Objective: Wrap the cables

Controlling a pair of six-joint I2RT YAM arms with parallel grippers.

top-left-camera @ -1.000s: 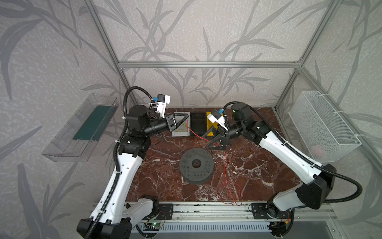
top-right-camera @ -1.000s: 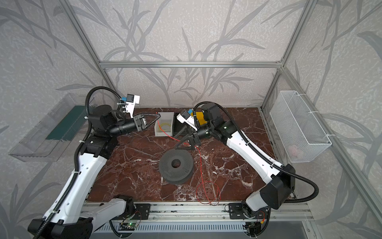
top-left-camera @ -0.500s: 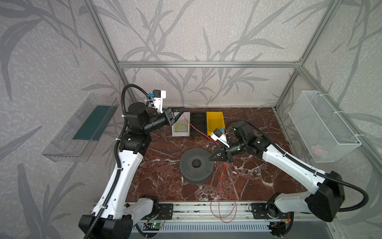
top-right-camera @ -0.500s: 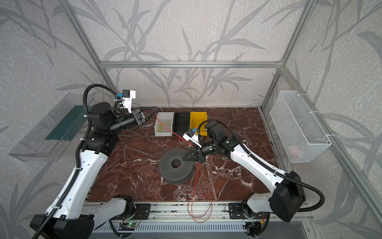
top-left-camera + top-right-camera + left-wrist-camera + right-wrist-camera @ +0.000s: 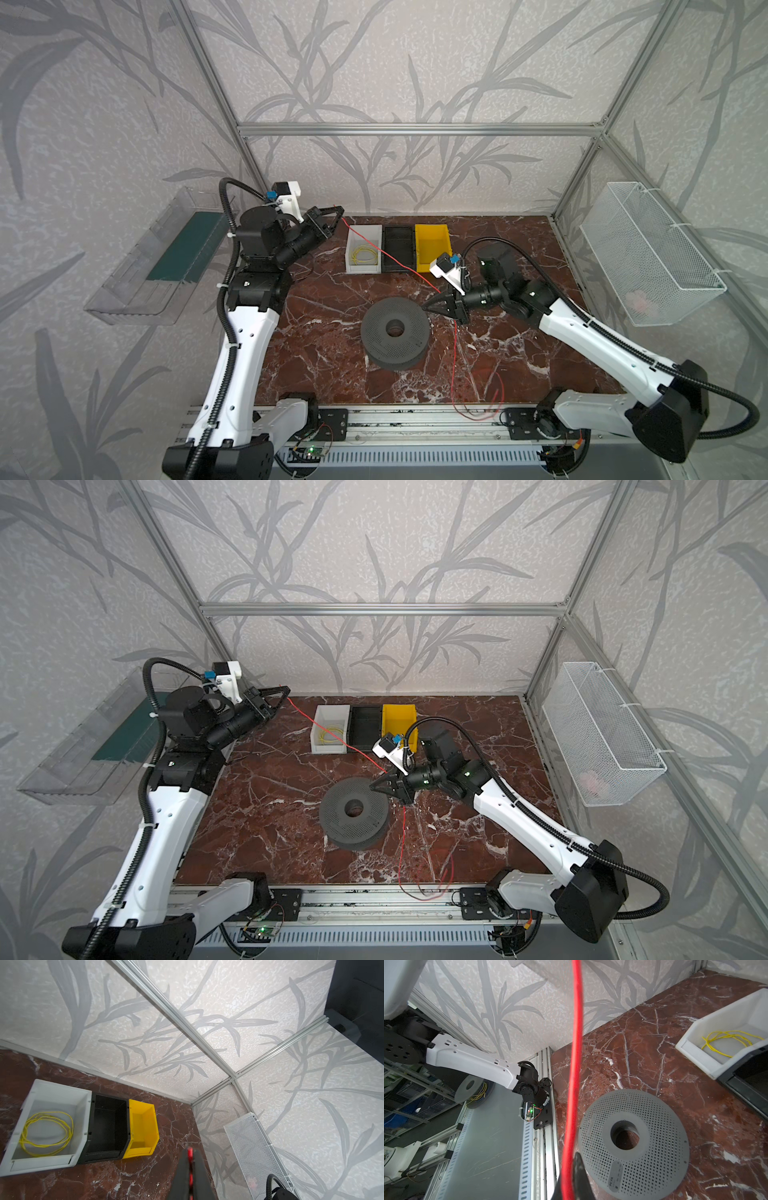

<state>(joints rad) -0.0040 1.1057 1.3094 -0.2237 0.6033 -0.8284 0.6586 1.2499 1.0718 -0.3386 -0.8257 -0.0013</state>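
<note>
Red cable (image 5: 390, 257) now stretches taut from my left gripper (image 5: 340, 209), clamped on its end, to my right gripper (image 5: 426, 308) — apart a second ago, now clamped on it just beside the perforated spool (image 5: 374, 334) — so I reckon winding can start

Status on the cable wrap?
Both shut on red cable: left gripper, right gripper. Cable taut between them, none on spool yet. Yellow cable in white bin. Nothing blocking.
</note>
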